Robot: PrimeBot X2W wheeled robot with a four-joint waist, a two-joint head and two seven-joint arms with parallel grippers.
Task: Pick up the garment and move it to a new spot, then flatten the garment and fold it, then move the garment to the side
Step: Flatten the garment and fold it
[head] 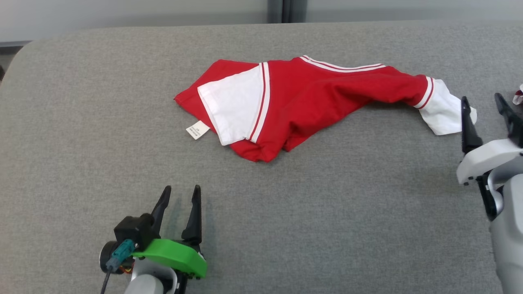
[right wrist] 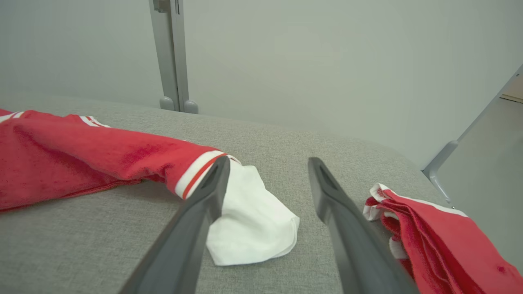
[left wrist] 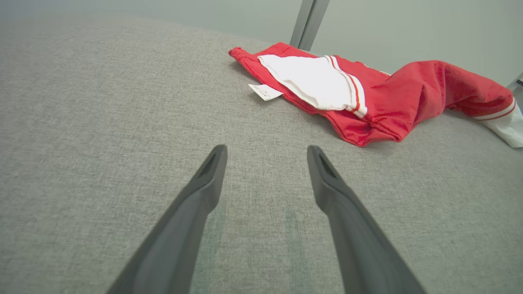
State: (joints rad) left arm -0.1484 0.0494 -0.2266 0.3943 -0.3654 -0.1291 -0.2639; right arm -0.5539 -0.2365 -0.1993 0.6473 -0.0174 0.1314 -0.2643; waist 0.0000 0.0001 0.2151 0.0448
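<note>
At the near edge of the grey fabric-covered tabletop (head: 327, 212), the left gripper (head: 182, 190) sat low with its two dark fingers spread over bare cloth, well apart from the garment. Further in, near the middle of the tabletop, lay the garment (head: 318, 94): a red T-shirt with white sleeves, each joined to the body by thin red and white stripes. It was crumpled and drawn out sideways rather than flat. One white sleeve (head: 233, 102) was folded across its left part, and a small white label (head: 197, 130) stuck out onto the tabletop just beside that sleeve. The red body rose in soft wrinkles toward the right, narrowing into the other white sleeve (head: 441, 112), which lay limp on the cloth.

At that sleeve's end stood the right gripper (head: 481, 97), fingers spread wide and pinching nothing, its left finger just at the sleeve's edge. Just to its right lay a second bunched red-and-white garment (right wrist: 441, 241). Beyond the tabletop's far edge stood a pale wall (right wrist: 327, 61) with a grey post (right wrist: 171, 57).
</note>
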